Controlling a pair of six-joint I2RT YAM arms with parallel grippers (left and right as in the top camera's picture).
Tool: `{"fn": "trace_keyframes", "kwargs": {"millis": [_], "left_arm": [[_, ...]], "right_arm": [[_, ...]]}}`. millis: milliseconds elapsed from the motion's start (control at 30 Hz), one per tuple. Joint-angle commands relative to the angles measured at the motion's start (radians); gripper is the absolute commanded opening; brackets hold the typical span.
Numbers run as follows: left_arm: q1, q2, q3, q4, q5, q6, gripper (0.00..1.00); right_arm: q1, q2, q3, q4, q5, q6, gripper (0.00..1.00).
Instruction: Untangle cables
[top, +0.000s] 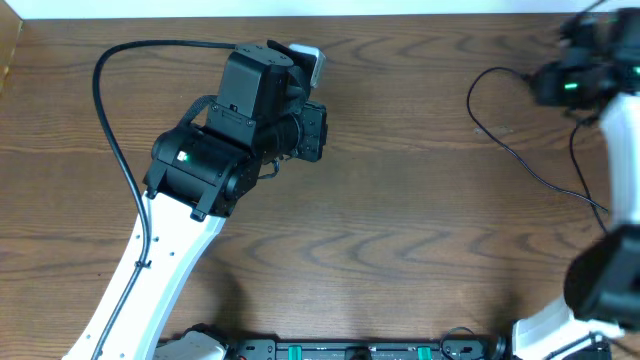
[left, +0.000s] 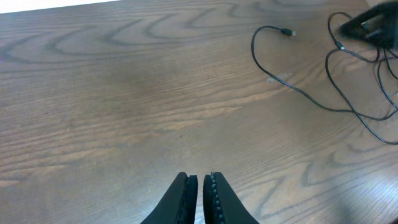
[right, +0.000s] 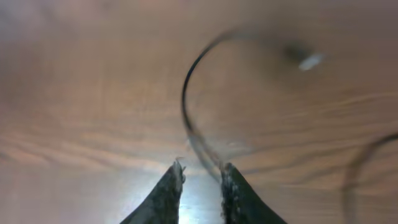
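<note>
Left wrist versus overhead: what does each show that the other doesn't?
Left wrist only: the left gripper, jaws shut on nothing, and a small plug end. Overhead only: the left arm's body and the thick black cable attached to it. Both: the thin black cable looping loose on the wooden table.

Thin black cables (top: 471, 103), loose long loops, small plug end (left: 287, 32), lying flat.
</note>
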Motion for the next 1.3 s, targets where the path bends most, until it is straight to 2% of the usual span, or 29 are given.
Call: {"fn": "trace_keyframes", "kwargs": {"millis": [0,167,200,400,733,1267], "left_arm": [[-0.003,0.003,0.006,0.001,0.009,-0.001,0.11],[-0.003,-0.010,0.007,0.003,0.009,-0.001,0.11],[-0.003,-0.011,0.007,0.006,0.009,-0.001,0.11],[-0.003,-0.013,0.008,0.005,0.010,-0.040,0.11],[-0.003,-0.013,0.008,0.007,0.039,-0.051,0.11],[-0.003,-0.014,0.008,0.024,0.043,-0.078,0.11]], "right_arm": [[0.082,0.117,-0.029,-0.006,0.111,-0.024,0.04],[0.158,0.237,-0.029,0.016,0.153,-0.024,0.04],[0.169,0.247,-0.029,0.024,0.153,-0.024,0.01],[0.224,0.277,-0.029,0.108,0.174,-0.024,0.01],[0.215,0.335,-0.030,0.181,0.244,-0.058,0.01],[0.154,0.355,-0.032,0.192,0.285,-0.074,0.01]]}}
